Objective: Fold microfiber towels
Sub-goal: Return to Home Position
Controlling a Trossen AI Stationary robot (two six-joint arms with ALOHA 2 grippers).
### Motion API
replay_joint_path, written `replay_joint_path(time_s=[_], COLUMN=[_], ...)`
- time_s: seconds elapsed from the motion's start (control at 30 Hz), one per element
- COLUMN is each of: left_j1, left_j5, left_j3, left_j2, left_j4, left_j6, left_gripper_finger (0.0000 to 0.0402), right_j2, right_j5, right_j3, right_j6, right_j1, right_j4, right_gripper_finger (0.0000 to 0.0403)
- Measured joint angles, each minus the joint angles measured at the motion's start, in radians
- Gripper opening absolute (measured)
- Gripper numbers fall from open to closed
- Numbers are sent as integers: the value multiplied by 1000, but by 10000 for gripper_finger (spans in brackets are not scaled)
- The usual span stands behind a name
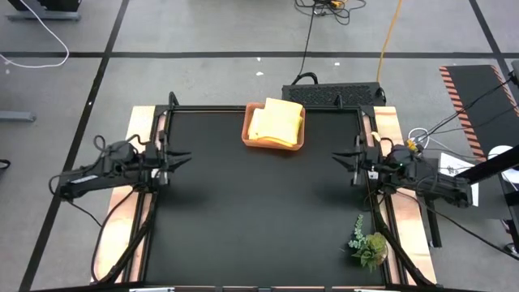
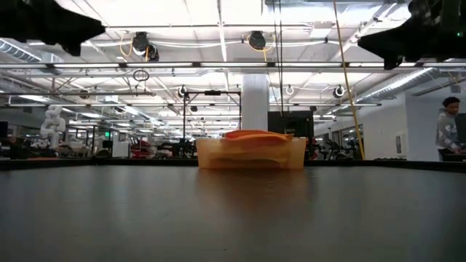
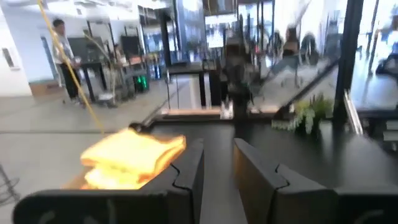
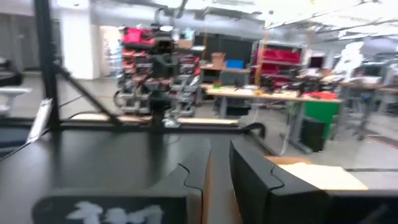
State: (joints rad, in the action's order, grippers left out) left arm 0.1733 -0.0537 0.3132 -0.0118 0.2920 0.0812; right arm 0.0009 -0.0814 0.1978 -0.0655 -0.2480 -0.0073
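Nearby, plant sprig (image 1: pixel 369 246) lies near right tool (image 1: pixel 339 160); towels (image 1: pixel 277 122) fill the tray (image 1: pixel 248 139).

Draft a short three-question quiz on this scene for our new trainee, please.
1. True or false: the folded towels sit in the orange bin.
2. Which colour is the top towel? A blue; B yellow; C lime green.
3. Short answer: what do the left pincer and the right pincer hold?
Key: 1 true; 2 B; 3 nothing, as both are empty at the side edges of the table.
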Motion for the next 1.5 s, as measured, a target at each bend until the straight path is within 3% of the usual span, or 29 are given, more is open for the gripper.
replay_joint_path(time_s=[0.33,1.5], left_j1=[-21,-63], left_j5=[-34,-16], left_j3=[-306,-303], left_j2=[9,-7], left_j4=[-415,-364], left_j6=[-50,-8], left_gripper_finger=[87,88], right_j2=[5,21], right_j5=[-68,-74], right_j3=[-166,-183], right_j6=[43,62], right_j1=[36,54], right_j4=[86,68], right_gripper_finger=[47,47])
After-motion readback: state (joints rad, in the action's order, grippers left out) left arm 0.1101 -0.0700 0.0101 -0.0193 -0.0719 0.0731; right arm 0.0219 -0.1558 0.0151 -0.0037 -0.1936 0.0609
